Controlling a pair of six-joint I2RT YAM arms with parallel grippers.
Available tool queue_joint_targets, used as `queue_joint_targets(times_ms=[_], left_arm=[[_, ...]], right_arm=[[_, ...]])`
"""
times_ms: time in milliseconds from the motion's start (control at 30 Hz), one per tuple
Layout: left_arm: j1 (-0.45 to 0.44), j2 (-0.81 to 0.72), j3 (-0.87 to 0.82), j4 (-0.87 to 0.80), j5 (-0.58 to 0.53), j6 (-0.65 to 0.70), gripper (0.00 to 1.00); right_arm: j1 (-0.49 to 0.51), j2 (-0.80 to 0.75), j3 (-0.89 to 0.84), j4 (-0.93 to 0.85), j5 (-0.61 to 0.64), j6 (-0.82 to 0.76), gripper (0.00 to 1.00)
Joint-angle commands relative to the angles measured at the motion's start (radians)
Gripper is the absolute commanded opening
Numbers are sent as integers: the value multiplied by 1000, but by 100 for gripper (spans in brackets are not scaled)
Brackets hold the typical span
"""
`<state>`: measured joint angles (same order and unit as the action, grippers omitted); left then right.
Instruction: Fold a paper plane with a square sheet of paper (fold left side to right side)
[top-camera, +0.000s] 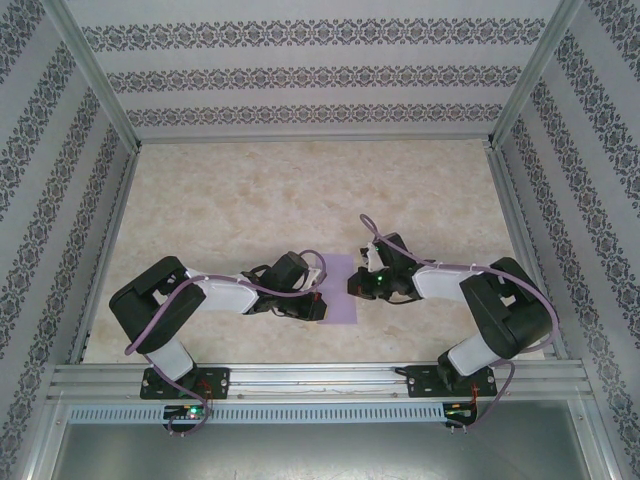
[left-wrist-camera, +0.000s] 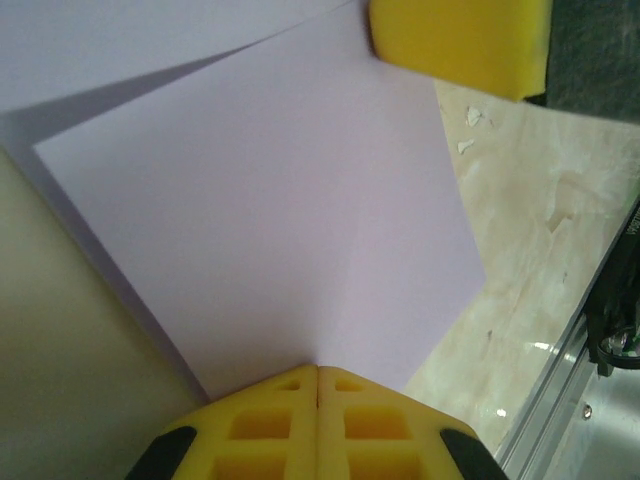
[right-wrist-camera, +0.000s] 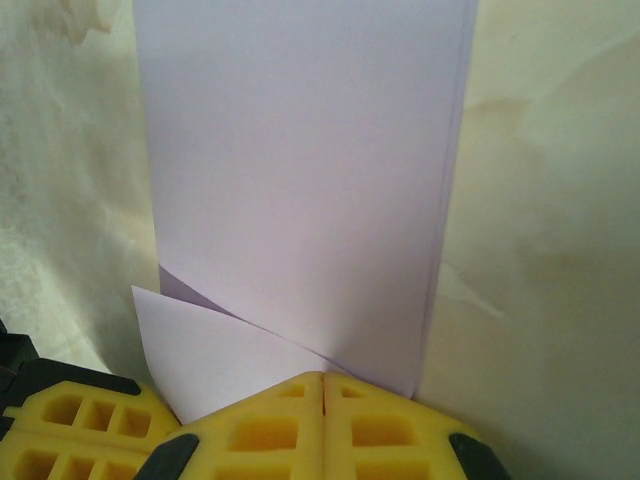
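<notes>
The lavender square sheet of paper (top-camera: 343, 290) lies folded in half as a narrow strip on the marbled table (top-camera: 250, 200), between both arms. My left gripper (top-camera: 316, 302) is shut, and a raised corner flap (left-wrist-camera: 270, 220) runs into its closed yellow tips (left-wrist-camera: 318, 372). That flap curls up off the strip (right-wrist-camera: 210, 360). My right gripper (top-camera: 357, 286) is shut with nothing between its jaws. Its tips (right-wrist-camera: 323, 378) rest on the near end of the flat strip (right-wrist-camera: 300, 170). The right gripper's fingers (left-wrist-camera: 460, 45) show at the flap's far corner.
An aluminium rail (top-camera: 320, 378) runs along the near table edge under both arm bases. Patterned walls (top-camera: 320, 75) close in the back and sides. The left gripper's fingers (right-wrist-camera: 70, 420) sit close beside the right gripper's.
</notes>
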<state>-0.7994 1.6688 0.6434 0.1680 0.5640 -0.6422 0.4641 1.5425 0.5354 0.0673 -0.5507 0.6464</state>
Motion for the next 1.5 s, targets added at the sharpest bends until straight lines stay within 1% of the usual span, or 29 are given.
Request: queue_joint_targets(times_ms=[0, 100, 233, 333, 433, 500, 633, 733, 833, 1000, 1133, 1300, 1367, 1467], left_arm=[[-11, 52, -59, -137, -112, -11, 0], [-11, 49, -59, -122, -106, -14, 0], [-11, 43, -60, -97, -98, -20, 0], [-11, 37, -58, -82, -93, -25, 0], [-11, 35, -49, -82, -95, -22, 0], [-11, 36, -43, -84, -98, -20, 0], [-11, 43, -33, -90, -96, -16, 0], [-11, 48, -31, -84, -91, -17, 0], [-11, 48, -25, -80, -84, -17, 0], [-11, 46, -15, -76, -82, -19, 0], [-11, 23, 3, -85, -75, -18, 0], [-9, -55, 45, -102, -65, -16, 1], [-9, -76, 67, -100, -50, -13, 1], [-9, -64, 102, -96, -8, -7, 1]], right_arm=[[-62, 28, 10, -61, 87, -66, 0], [-86, 14, 23, -74, 62, -80, 0], [-91, -78, 46, -146, 74, -99, 0], [-87, -147, 31, -148, 41, -81, 0], [-52, -194, 7, -112, 3, -34, 0], [-4, -208, -10, -65, -12, 11, 0], [85, -171, -21, 38, -14, 92, 0], [109, -108, -12, 91, -7, 113, 0], [114, -44, 7, 107, 0, 109, 0], [114, 18, 4, 76, 43, 96, 0], [113, 43, -22, 59, 63, 93, 0], [111, 62, -49, 49, 74, 91, 0], [111, 67, -54, 48, 75, 90, 0], [112, 73, -53, 42, 73, 88, 0]])
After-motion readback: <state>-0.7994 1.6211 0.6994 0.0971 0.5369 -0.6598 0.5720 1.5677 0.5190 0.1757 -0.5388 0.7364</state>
